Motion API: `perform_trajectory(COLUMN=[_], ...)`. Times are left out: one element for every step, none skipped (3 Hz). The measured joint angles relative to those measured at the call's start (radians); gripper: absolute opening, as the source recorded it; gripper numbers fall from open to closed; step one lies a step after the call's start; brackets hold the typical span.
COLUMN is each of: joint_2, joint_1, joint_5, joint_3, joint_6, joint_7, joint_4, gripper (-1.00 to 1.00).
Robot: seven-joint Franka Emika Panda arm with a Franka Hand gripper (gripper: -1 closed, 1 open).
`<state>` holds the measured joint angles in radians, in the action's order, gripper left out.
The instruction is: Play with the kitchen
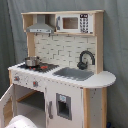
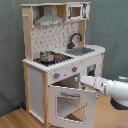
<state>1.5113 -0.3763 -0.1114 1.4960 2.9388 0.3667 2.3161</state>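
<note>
White arm (image 2: 112, 89) enters from the right edge of the second exterior view, lower right of frame, reaching roughly level toward frame centre. Its narrow front end sits at mid-height, about centre. In the first exterior view, a white rounded part of the arm (image 1: 21, 122) shows at bottom left.

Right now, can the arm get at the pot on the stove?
Probably yes. The arm sits low by the open oven door, but nothing stands over the pot; it would have to rise above the counter first.
</note>
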Motion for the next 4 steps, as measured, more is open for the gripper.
perform_trajectory(joint_2=[0.001, 0.001, 0.002, 0.002], joint_1=[0.015, 0.026, 0.031, 0.030], joint_5=[0.001, 0.003, 0.003, 0.003], joint_3=[0.024, 0.051, 0.080, 0.105], joint_6=[-0.023, -0.041, -0.056, -0.074], joint_7=[-0.123, -0.250, -0.368, -0.471], joint_4=[-0.018, -0.025, -0.026, -0.025], gripper=[1.00, 1.00, 1.00, 1.00])
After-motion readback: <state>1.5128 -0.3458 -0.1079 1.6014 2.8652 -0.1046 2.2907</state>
